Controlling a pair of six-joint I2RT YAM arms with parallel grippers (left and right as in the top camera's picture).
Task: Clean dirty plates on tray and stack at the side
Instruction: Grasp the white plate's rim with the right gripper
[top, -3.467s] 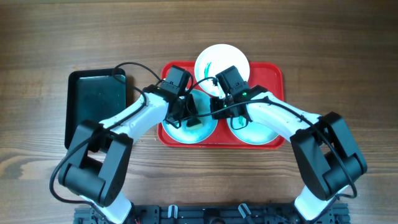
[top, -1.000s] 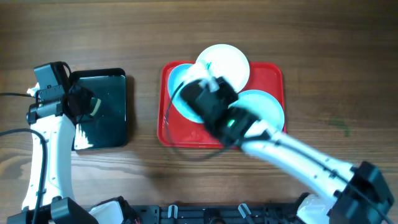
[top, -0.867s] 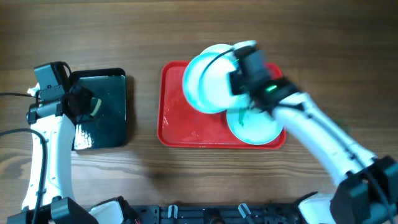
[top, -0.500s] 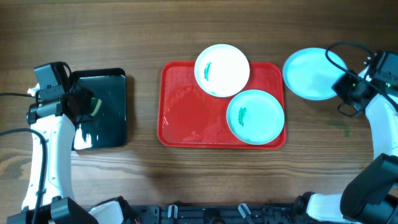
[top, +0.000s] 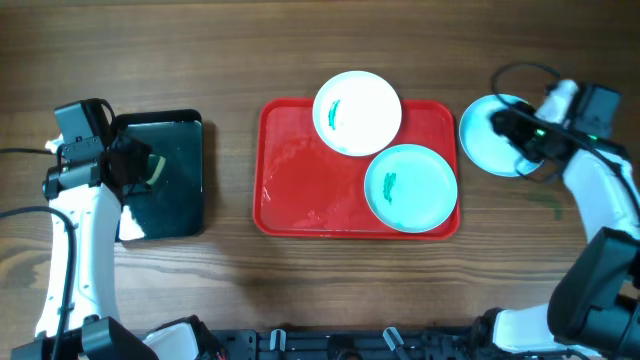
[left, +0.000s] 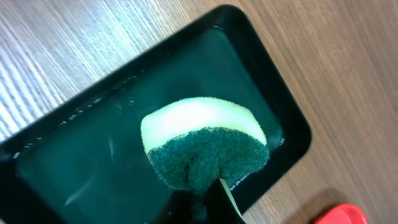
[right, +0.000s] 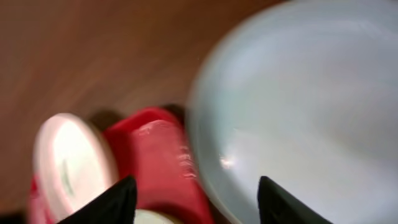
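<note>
The red tray (top: 290, 190) lies in the middle of the wooden table (top: 330, 50) and is the reference for all places here. Two plates are on it. The white plate (top: 357, 112) sits at the far edge of the tray and its rim goes over the tray's rim; it has a small teal-green smear on its left part. The smeared cyan plate (top: 410, 187) lies in the near right corner of the tray, touching or almost touching the white plate, with a small green smear near its middle.

The other cyan plate (top: 482, 140) is outside the tray, just beside its far right corner, on the table. The right gripper (top: 505, 128) is above the right part of this plate. In the right wrist view, which is blurred, its two fingers (right: 112, 200) are spread wide apart, with the pale plate surface (right: 311, 112) filling the right part of the view.

To the left of the tray, well apart from it, is the black tray (top: 170, 200). The left gripper (top: 135, 168) is over it and pinches a sponge (left: 202, 140), yellow with a dark green scrub side, between its pressed fingers.
</note>
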